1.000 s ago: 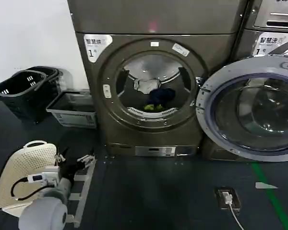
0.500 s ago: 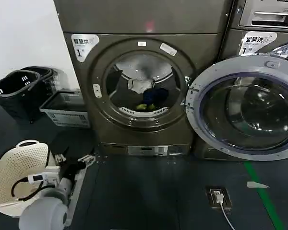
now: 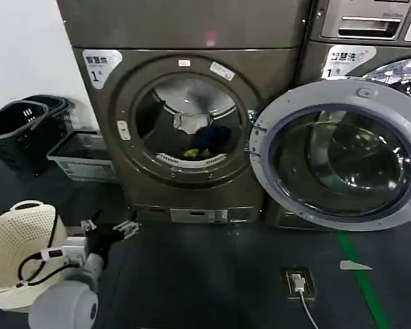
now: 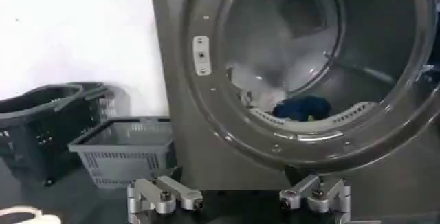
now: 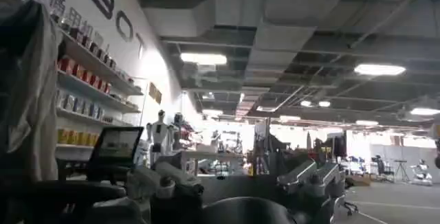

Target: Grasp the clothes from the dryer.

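clothes (image 3: 200, 137): in dryer (image 3: 185, 123) drum, ungrasped. left gripper (image 3: 109, 229): jaws apart, empty, 7 o'clock of porthole. right gripper (image 5: 234, 181): apart, idle.

The big bronze-grey front-loading dryer (image 3: 185, 123) stands with its silver-rimmed glass door (image 3: 339, 154) swung wide open; inside its steel drum lies a small heap of whitish, navy and yellow-green clothes (image 3: 200, 139).

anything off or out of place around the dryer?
Nothing stands out. The dryer has its door swung wide open, and the clothes sit heaped inside the drum. The left pincer is open, low in front of the machine.
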Action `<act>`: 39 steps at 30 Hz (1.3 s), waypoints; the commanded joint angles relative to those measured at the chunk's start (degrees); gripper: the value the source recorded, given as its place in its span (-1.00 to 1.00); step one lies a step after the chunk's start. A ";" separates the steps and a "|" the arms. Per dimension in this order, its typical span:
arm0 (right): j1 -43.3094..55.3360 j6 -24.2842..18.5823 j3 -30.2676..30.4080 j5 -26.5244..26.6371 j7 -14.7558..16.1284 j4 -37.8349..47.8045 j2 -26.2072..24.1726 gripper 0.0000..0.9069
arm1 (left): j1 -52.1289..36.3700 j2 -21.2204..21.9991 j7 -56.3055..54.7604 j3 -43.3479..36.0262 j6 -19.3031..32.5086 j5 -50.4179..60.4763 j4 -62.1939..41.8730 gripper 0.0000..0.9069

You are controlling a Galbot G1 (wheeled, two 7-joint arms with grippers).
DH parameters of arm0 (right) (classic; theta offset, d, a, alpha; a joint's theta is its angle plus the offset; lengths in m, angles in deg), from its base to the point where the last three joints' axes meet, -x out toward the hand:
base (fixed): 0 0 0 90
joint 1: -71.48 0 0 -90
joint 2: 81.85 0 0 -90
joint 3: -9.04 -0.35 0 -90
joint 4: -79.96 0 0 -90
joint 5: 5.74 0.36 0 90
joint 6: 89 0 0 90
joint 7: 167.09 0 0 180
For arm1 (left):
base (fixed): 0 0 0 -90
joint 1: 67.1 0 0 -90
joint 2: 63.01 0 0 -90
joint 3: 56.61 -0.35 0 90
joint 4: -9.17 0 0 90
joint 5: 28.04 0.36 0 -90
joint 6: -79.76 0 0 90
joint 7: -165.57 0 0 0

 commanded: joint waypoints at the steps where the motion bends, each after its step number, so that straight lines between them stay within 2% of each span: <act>1: 0.12 -0.74 0.32 0.01 -0.59 -0.01 -0.03 1.00 | -0.12 -0.06 -0.14 -0.08 -2.81 -0.12 -0.13 1.00; 12: 0.10 -2.38 -0.80 1.68 -2.57 0.60 -0.08 1.00 | -0.47 0.32 -0.06 -0.75 -2.81 0.24 0.29 1.00; 20: 0.00 -3.87 -0.64 3.03 -1.87 0.51 0.81 1.00 | -0.17 0.44 -0.05 -1.30 -2.81 0.38 0.58 1.00; 39: 0.18 -3.97 -0.70 3.47 -1.92 0.59 0.87 1.00 | -0.30 0.46 0.04 -1.28 -2.81 0.35 0.85 1.00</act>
